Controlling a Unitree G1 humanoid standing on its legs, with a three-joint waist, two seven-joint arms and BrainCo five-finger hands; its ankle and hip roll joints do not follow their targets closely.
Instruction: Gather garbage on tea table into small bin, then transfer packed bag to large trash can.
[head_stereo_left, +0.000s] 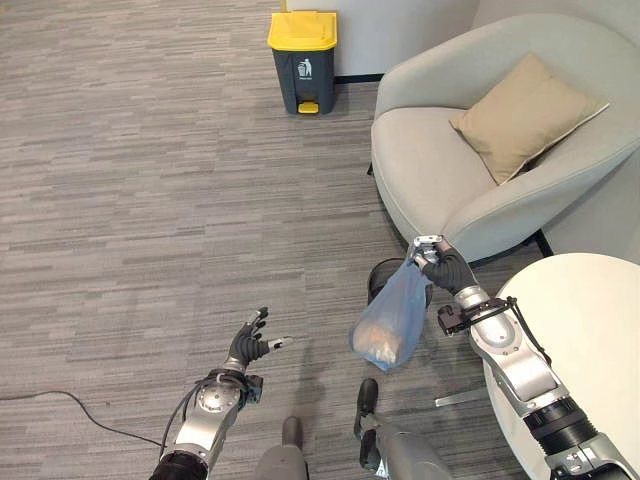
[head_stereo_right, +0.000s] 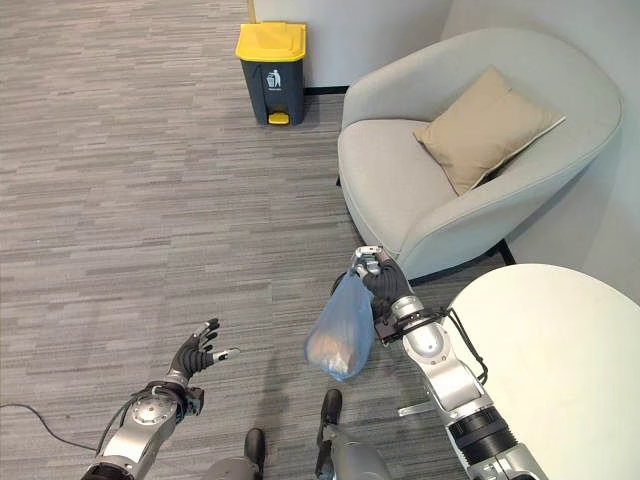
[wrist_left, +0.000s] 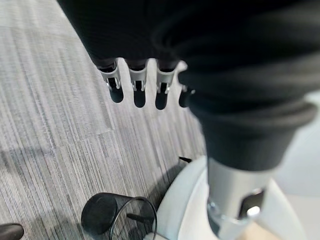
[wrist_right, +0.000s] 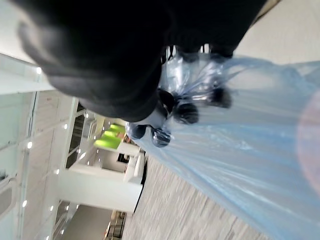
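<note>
Bag (head_stereo_left: 388, 318) hangs from right hand (head_stereo_left: 432, 260), hiding small bin (head_stereo_left: 380, 275).

A pale grey armchair (head_stereo_left: 430, 170) with a tan cushion (head_stereo_left: 525, 115), on grey striped carpet (head_stereo_left: 150, 200).
The armchair stands just beyond the right hand (head_stereo_left: 440, 265), its rounded front edge near that hand; the cushion leans tilted against the backrest, farther off. Carpet spreads beneath and ahead of the left hand (head_stereo_left: 250, 345).
</note>
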